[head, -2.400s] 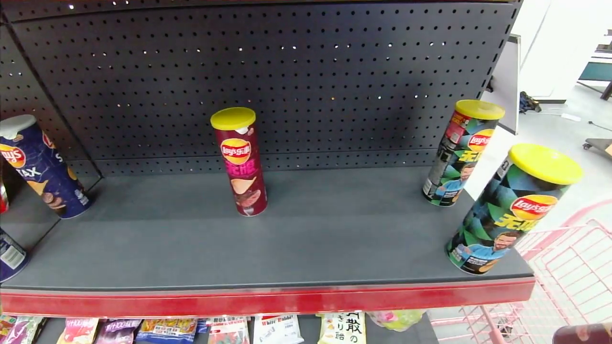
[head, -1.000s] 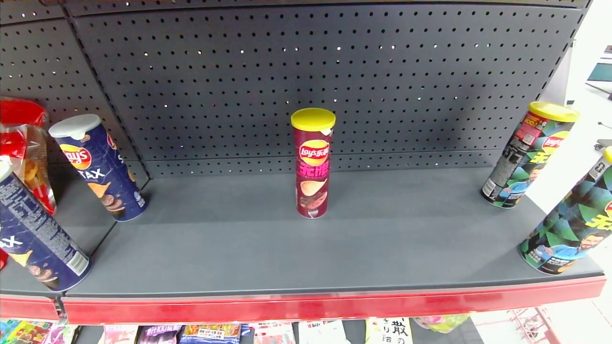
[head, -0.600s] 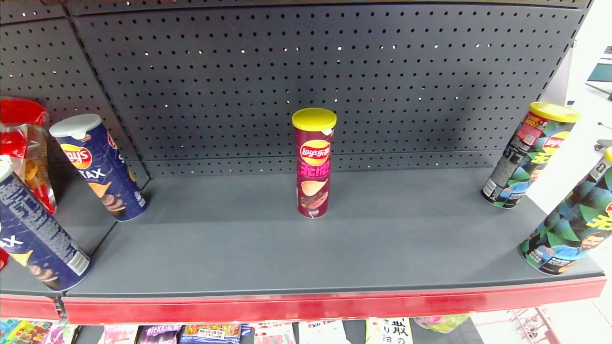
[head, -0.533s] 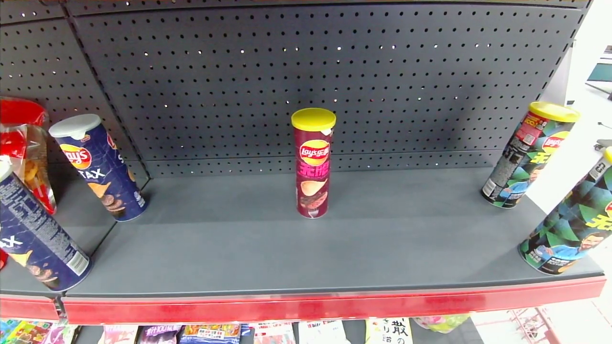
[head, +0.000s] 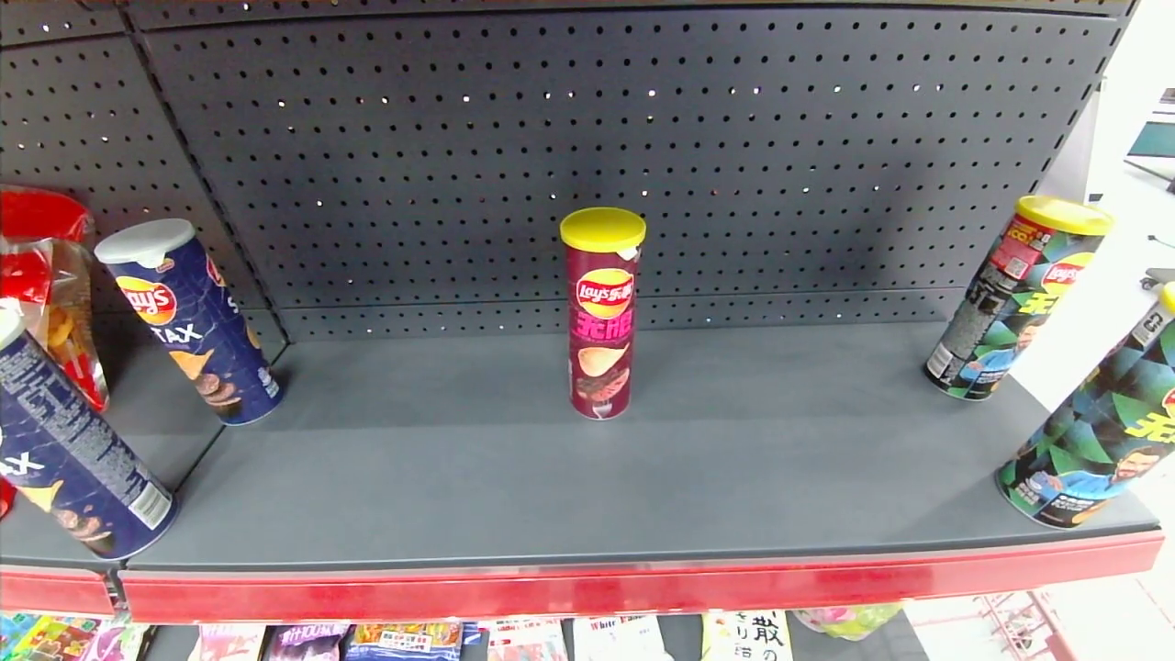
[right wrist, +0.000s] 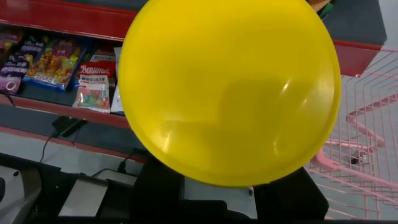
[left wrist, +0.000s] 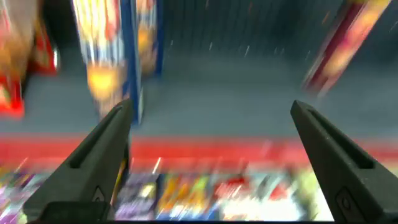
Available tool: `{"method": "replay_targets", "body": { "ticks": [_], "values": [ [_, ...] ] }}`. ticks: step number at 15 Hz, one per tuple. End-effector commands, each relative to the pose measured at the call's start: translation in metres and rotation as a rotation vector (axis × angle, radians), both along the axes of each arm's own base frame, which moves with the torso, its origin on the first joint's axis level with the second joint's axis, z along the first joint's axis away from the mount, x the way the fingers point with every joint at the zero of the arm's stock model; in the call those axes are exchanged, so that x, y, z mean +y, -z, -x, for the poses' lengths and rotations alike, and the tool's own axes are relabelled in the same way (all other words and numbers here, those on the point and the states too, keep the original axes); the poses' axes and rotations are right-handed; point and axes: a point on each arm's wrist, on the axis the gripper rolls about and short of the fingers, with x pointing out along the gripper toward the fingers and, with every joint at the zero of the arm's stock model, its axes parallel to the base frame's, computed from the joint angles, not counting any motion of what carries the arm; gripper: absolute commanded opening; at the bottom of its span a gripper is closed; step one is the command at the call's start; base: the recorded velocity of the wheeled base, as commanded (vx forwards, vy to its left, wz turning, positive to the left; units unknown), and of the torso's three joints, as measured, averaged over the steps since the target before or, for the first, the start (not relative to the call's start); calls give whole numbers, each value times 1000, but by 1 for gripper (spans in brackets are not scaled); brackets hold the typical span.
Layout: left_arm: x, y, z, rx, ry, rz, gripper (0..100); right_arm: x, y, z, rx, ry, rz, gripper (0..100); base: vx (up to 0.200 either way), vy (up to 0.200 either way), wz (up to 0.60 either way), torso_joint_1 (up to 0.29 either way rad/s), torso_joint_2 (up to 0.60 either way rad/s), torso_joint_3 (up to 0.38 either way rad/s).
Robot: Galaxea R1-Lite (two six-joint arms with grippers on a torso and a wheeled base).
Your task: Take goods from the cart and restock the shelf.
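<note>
While the grey shelf (head: 514,477) stands half bare between a maroon can (head: 601,317) and a green can (head: 1010,303) toward my right end, the pink cart (right wrist: 367,146) waits beside it. My right claw (right wrist: 221,202) is, as far as I judge, clamped on a yellow-lidded can (right wrist: 230,87). I hold it low, out in front of the shelving, its long axis running up toward the wrist camera, lid first. The bare stretch lies up and forward, I reckon, nearer this arm. My left claw (left wrist: 210,112) hangs spread apart, holding nothing, facing the shelf front.
</note>
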Motion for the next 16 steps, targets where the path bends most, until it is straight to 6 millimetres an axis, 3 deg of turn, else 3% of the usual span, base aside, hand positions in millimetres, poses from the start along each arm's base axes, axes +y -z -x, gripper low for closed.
{"method": "replay_targets", "body": {
  "ticks": [1, 3, 5, 8, 11, 16],
  "values": [
    [-14, -138, -100, 98, 299, 106, 100, 0, 5, 2, -11, -1, 0, 0, 0, 0, 0, 0, 0, 0],
    [-30, -104, -128, 197, 554, -66, 100, 0, 3, 2, -14, -1, 0, 0, 0, 0, 0, 0, 0, 0],
    [-48, -92, -168, 270, 726, -101, 100, 0, 2, 2, -21, 0, 1, 0, 0, 0, 0, 0, 0, 0],
    [-87, -71, -238, 256, 823, -137, 100, 0, 3, 3, -28, 5, 1, 0, 0, 0, 0, 0, 0, 0],
    [-126, -66, -288, 146, 895, -152, 100, 0, 3, 3, -25, 5, 1, 0, 0, 0, 0, 0, 0, 0],
    [-145, -65, -314, 112, 962, -180, 100, 0, 1, 3, -26, 15, 4, 0, 0, 0, 0, 0, 0, 0]
  ]
}}
